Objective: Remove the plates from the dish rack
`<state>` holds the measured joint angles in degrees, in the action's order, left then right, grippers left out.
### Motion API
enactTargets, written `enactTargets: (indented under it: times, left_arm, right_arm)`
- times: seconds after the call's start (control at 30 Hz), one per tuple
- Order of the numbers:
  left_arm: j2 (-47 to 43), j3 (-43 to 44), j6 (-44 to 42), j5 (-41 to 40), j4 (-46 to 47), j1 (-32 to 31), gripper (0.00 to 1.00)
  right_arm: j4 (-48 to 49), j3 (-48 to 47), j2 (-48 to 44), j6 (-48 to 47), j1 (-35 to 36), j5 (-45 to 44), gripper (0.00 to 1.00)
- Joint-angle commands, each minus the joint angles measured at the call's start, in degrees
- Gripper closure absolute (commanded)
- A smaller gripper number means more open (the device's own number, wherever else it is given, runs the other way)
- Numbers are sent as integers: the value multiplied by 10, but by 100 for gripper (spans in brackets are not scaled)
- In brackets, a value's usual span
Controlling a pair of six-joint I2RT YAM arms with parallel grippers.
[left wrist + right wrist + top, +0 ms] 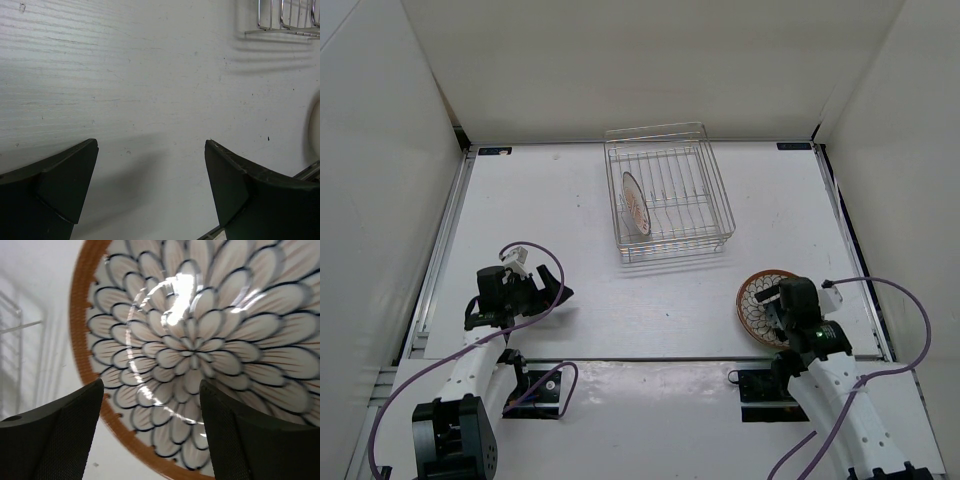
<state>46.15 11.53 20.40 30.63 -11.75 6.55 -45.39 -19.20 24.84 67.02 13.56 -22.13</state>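
Standing plate in rack, overhead only

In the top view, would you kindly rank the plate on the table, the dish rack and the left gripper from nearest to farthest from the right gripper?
1. Plate on the table, just below it, near right.
2. Dish rack, farther back, centre.
3. Left gripper, far left.

Nothing is legible: a dark label on the surface far beyond the left jaws, and its twin beyond the right jaws, are too small.
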Motion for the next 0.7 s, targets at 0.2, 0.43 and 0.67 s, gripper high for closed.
enactTargets:
  times: [0.2,0.43,0.67]
  left_arm:
    - [21,-21,-9,-32,-71,0,0]
    - [22,-23,-8,-31,-73,-1,0]
    - [24,-22,-9,-32,-71,0,0]
  right_arm:
    - [85,30,66,-25,-1,104,23]
    - [204,38,160,-36,-2,147,25]
    - [327,82,199,-49,-1,192,28]
